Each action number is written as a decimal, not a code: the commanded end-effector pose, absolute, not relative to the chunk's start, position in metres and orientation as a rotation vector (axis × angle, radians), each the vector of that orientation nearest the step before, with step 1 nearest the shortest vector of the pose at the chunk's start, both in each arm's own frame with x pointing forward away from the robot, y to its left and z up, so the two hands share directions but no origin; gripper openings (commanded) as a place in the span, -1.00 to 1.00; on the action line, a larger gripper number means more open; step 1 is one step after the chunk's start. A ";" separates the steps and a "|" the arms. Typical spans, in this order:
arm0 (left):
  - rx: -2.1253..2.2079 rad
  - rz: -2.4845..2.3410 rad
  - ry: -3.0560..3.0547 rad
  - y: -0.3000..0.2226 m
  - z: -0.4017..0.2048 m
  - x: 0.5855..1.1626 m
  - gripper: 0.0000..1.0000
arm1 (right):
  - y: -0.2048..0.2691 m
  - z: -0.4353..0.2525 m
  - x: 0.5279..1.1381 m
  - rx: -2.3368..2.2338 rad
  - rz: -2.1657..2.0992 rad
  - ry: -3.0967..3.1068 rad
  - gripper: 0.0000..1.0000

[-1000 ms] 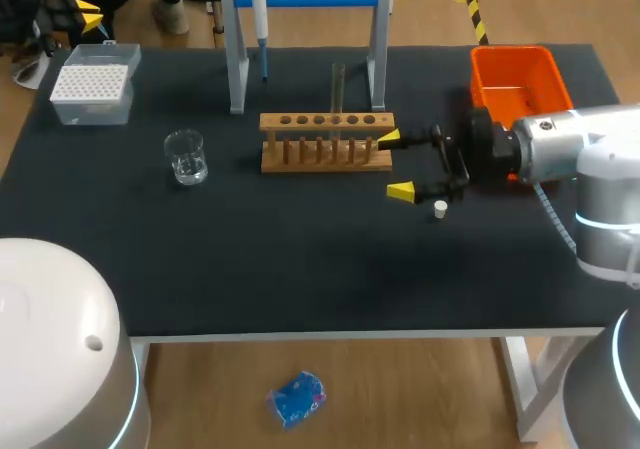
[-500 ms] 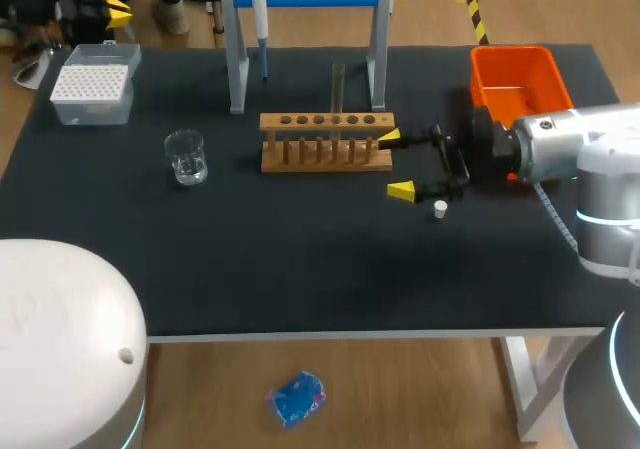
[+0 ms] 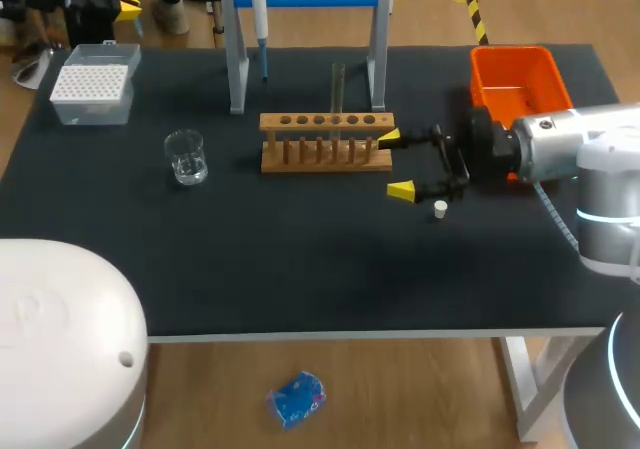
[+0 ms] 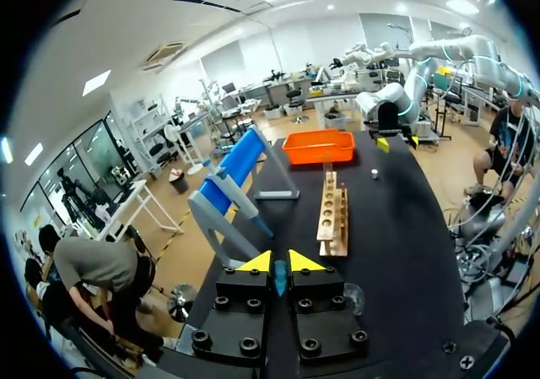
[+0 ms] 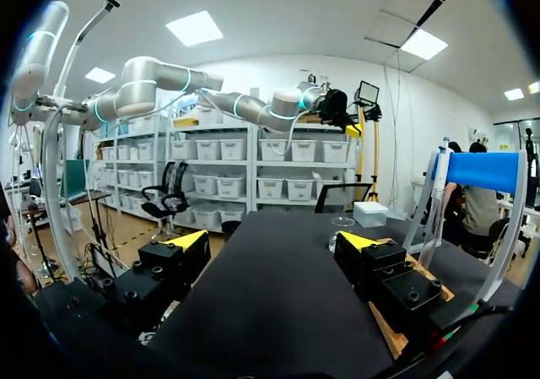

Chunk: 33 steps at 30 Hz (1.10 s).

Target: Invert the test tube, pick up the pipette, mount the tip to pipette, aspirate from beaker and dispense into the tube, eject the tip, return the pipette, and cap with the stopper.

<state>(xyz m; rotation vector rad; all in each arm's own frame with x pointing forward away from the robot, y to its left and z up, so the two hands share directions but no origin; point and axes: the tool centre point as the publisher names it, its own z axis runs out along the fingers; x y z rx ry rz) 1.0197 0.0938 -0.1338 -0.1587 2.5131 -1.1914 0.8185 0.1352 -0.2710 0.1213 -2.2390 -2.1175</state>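
Hanging wide open at the right end of the wooden rack [image 3: 326, 141], my right pincer [image 3: 396, 164] holds nothing. Its fingers lie level above the desk [image 3: 300, 279]. One yellow tip sits close against the rack's end, and I cannot tell whether it touches. The other tip is nearer the front edge, over dark desk surface. The small white stopper [image 3: 440, 207] lies on the desk just beside that nearer finger, apart from it and from the rack. My right arm comes in across the right edge, and the orange bin [image 3: 518, 77] sits in the far right corner just behind its wrist. The test tube [image 3: 338, 87] stands upright near the rack's middle, rising between the two legs of the blue-topped stand [image 3: 377, 39] and closer to the right leg. The pipette [image 3: 259, 14] hangs on that stand by its left leg, along the far edge. Left of the rack and well apart from it stands the beaker [image 3: 186, 156]. The tip box [image 3: 92, 89] sits beyond it in the far left corner, near the left edge. A broad band of dark desk runs along the front edge, in front of the beaker, rack and stopper. My left pincer [image 4: 274, 262] is beyond the far left corner, past the tip box, looking down the desk's length with its yellow tips drawn narrow, almost together.
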 end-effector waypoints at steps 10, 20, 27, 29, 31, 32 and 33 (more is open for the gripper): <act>-0.135 -1.203 2.611 0.049 -0.124 1.003 -1.00 | 0.135 -0.271 0.818 0.121 -2.118 -2.241 1.00; -0.186 -1.247 2.709 -0.006 -0.121 0.975 -1.00 | 0.135 -0.271 0.818 0.121 -2.118 -2.241 1.00; -0.216 -1.308 2.741 -0.034 -0.128 0.964 -1.00 | 0.135 -0.271 0.818 0.121 -2.118 -2.241 1.00; -0.216 -1.308 2.741 -0.034 -0.128 0.964 -1.00 | 0.135 -0.271 0.818 0.121 -2.118 -2.241 1.00; -0.216 -1.308 2.741 -0.034 -0.128 0.964 -1.00 | 0.135 -0.271 0.818 0.121 -2.118 -2.241 1.00; -0.216 -1.308 2.741 -0.034 -0.128 0.964 -1.00 | 0.135 -0.271 0.818 0.121 -2.118 -2.241 1.00; -0.216 -1.308 2.741 -0.034 -0.128 0.964 -1.00 | 0.135 -0.271 0.818 0.121 -2.118 -2.241 1.00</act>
